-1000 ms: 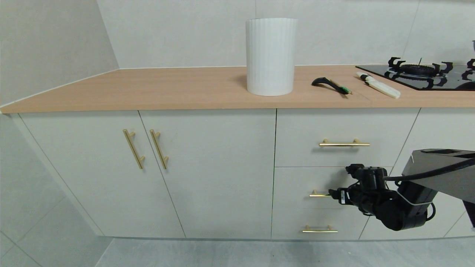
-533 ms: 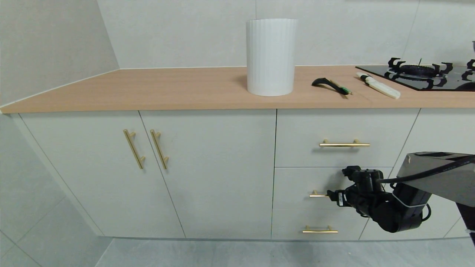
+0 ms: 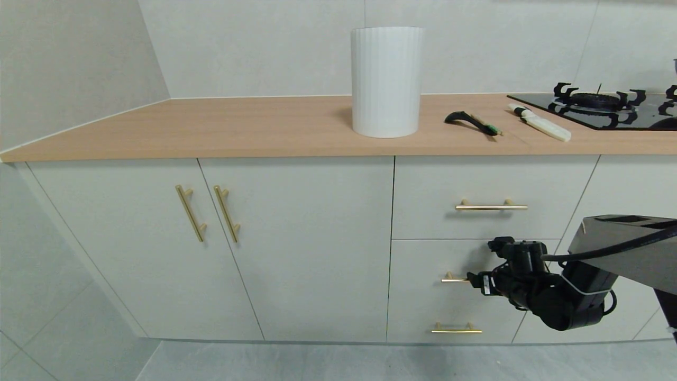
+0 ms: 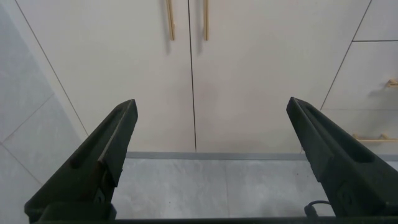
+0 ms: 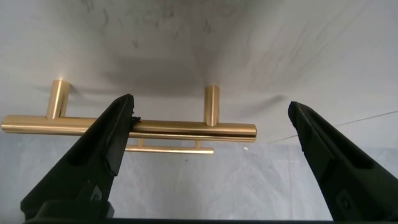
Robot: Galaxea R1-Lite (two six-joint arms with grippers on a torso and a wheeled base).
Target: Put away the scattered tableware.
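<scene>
On the wooden counter (image 3: pixel 238 127) stands a tall white ribbed container (image 3: pixel 386 82). To its right lie a black-handled utensil with a green tip (image 3: pixel 472 121) and a white knife-like utensil (image 3: pixel 539 122). My right gripper (image 3: pixel 470 277) hangs low in front of the middle drawer, at its brass handle (image 3: pixel 454 279). In the right wrist view the gripper (image 5: pixel 211 109) is open, with one end of that handle (image 5: pixel 186 129) between the fingers. My left gripper (image 4: pixel 211 106) is open and empty, facing the foot of the double cabinet doors (image 4: pixel 193 74).
A black gas hob (image 3: pixel 597 103) sits at the counter's right end. Below the counter are two doors with brass handles (image 3: pixel 209 211) and a stack of three drawers; the top one's handle (image 3: pixel 491 206) and the bottom one's handle (image 3: pixel 456 329) show. Grey tiled floor (image 3: pixel 317 362) lies below.
My right arm edged slightly left toward the middle drawer handle, then held almost still. Nothing on the counter moved.
</scene>
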